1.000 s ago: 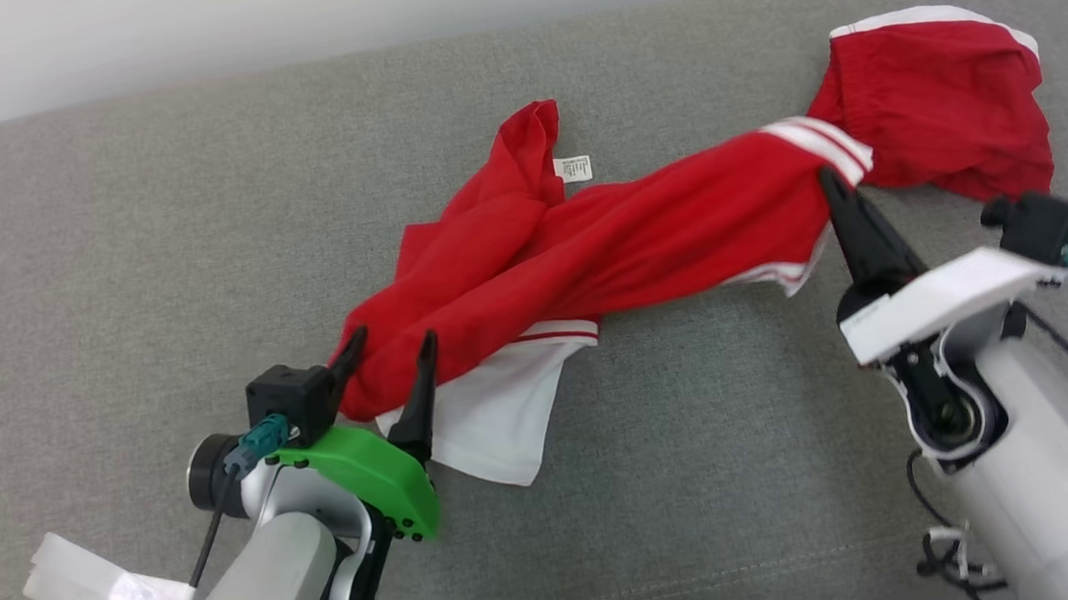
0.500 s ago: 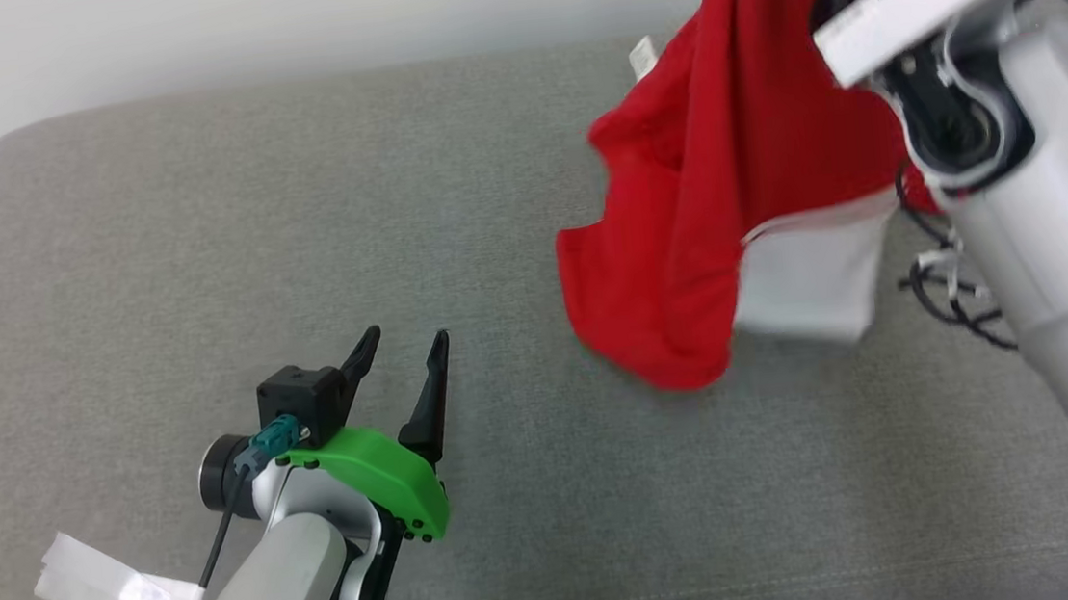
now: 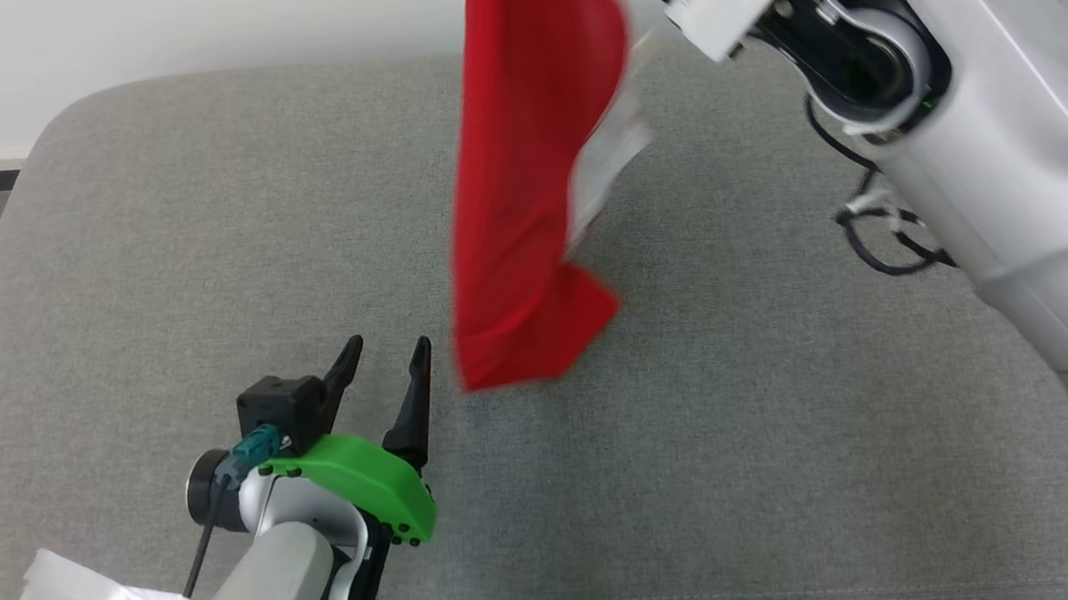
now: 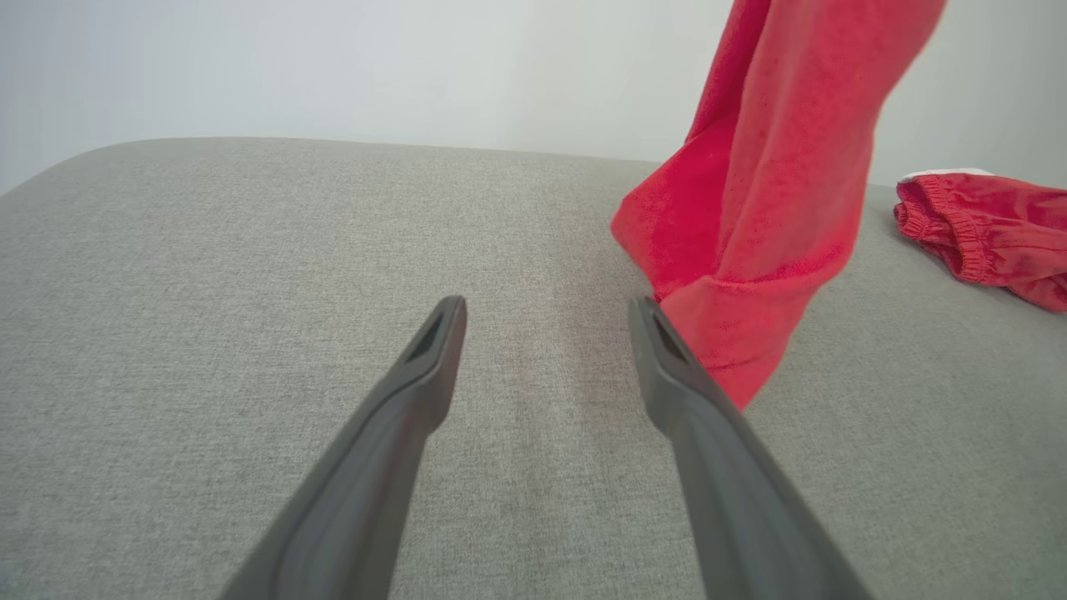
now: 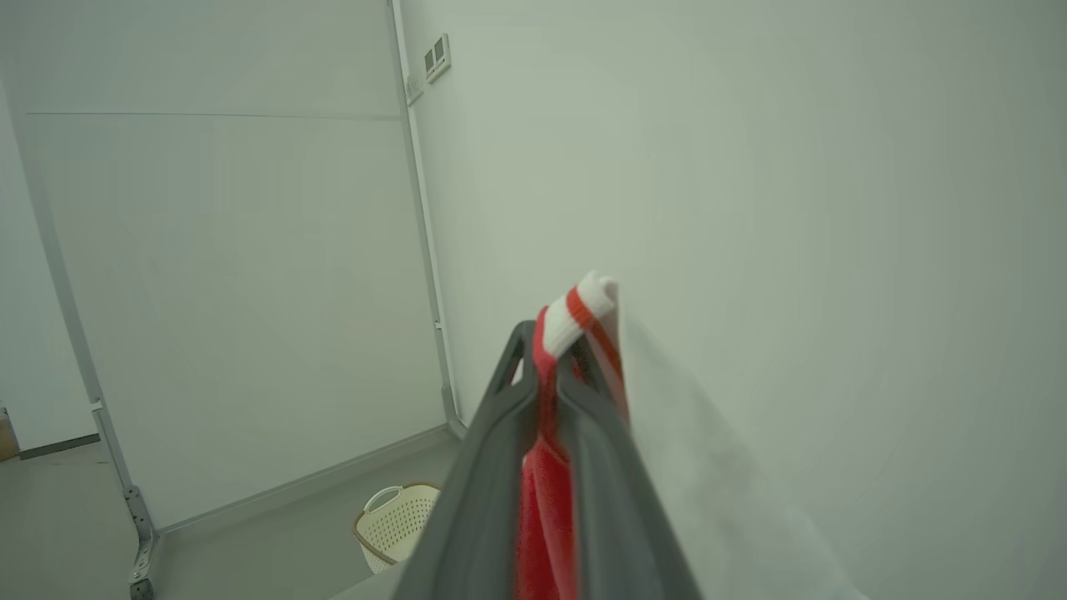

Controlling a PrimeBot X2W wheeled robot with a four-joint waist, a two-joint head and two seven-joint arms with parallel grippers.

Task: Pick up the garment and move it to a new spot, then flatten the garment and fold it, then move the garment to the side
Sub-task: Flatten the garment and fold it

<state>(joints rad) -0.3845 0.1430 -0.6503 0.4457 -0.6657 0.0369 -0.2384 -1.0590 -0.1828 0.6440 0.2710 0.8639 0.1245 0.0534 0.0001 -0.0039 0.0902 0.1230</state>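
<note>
Green plastic caps the wrist at the lower left of the head view, where the left gripper [image 3: 389, 344] rests low over the grey woven-fabric cushion [image 3: 747, 417], its two dark fingers apart with nothing between them; a second ago those fingers straddled one end of the cloth, so that end is now free. Just beside its right finger hangs the lowest fold of the red jersey garment with white trim [image 3: 525, 194], and the left wrist view [image 4: 767, 208] shows that fold at or barely above the cushion, though I cannot tell whether it touches. A second ago the garment lay twisted across the cushion; now it drops in one long column from the top of the frame. There the right gripper [image 5: 550, 350] has risen, jaws clamped on the red-and-white striped cuff, with cloth trailing down between the fingers. The head camera has also swung, so part of the shift is the view's own. The pick-up looks done and the carry is under way, with laying down, flattening and folding all still ahead. Further off, at the right of the left wrist view, a second red piece with an elastic waistband [image 4: 984, 242] lies on the cushion.
</note>
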